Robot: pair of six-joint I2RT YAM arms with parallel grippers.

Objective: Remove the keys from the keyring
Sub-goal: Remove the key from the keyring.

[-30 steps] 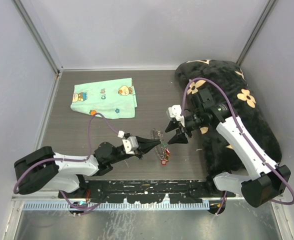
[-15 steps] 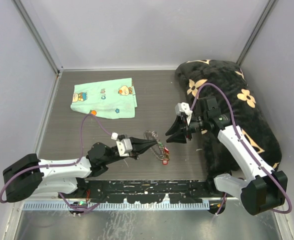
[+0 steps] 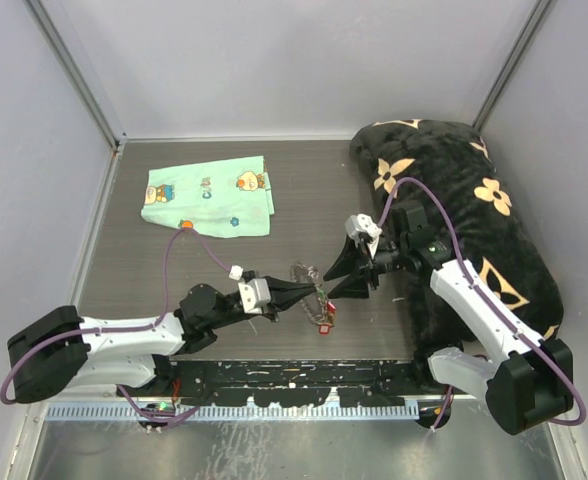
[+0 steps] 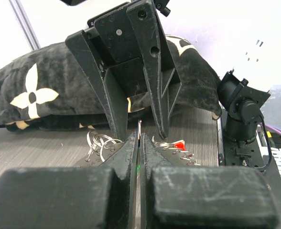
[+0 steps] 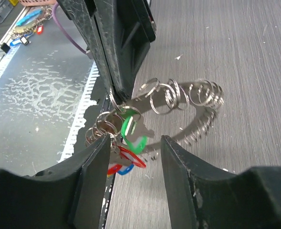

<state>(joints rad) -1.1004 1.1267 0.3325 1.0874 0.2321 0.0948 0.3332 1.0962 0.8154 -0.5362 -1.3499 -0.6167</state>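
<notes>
The keyring (image 5: 198,112) is a thin silver wire loop fringed with small rings, raised off the table. My left gripper (image 3: 312,288) is shut on its wire, which shows as a thin line between the closed fingers (image 4: 131,148). The keys hang bunched at the loop's low side: a green-headed one (image 5: 133,131), a red one (image 5: 130,157) and a blue one under it. From above they sit in a cluster (image 3: 325,318). My right gripper (image 5: 135,143) stands open just right of the bunch, its fingers on either side of the green and red keys, gripping nothing.
A mint-green cartoon-print cloth (image 3: 209,195) lies at the back left. A black cushion with cream flowers (image 3: 474,200) fills the right side, under the right arm. The table's near edge and a metal rail (image 3: 274,385) run in front of the keys.
My right gripper has come down and left, closer to the key bunch, its jaws narrowing. The left gripper has kept its hold on the keyring, shifting only slightly.
</notes>
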